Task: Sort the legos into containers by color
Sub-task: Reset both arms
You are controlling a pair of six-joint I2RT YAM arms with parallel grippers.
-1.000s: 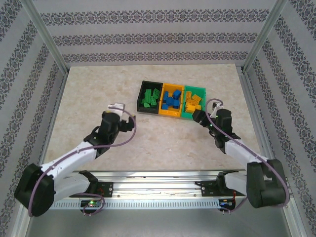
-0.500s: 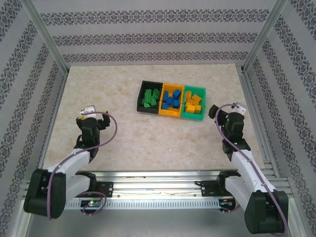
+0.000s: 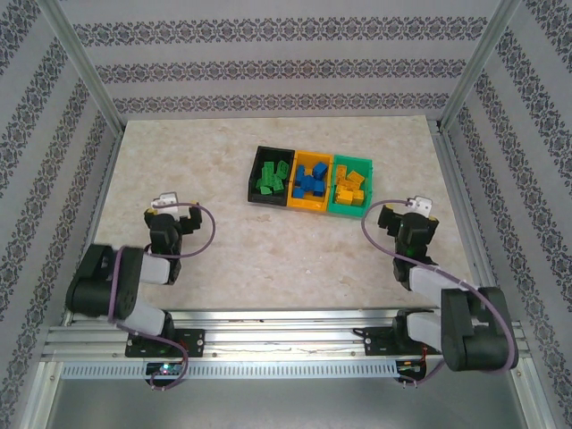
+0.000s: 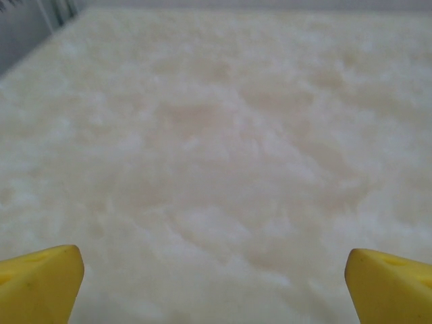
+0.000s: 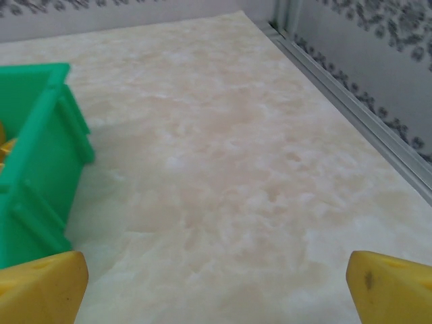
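Three joined plastic bins (image 3: pixel 308 208) hold small studded bricks (image 3: pixel 310 183), sorted by colour. Two arms (image 3: pixel 116 286) sit folded low, left claw (image 4: pixel 216 283) and right claw (image 5: pixel 216 287) gaping empty.

Color-sorted legos (image 3: pixel 310 183) in three containers (image 3: pixel 348 212)

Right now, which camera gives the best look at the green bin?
Top external: the whole green bin and its yellow-orange legos are visible. Right wrist catches just its outer corner. Left wrist faces tabletop.
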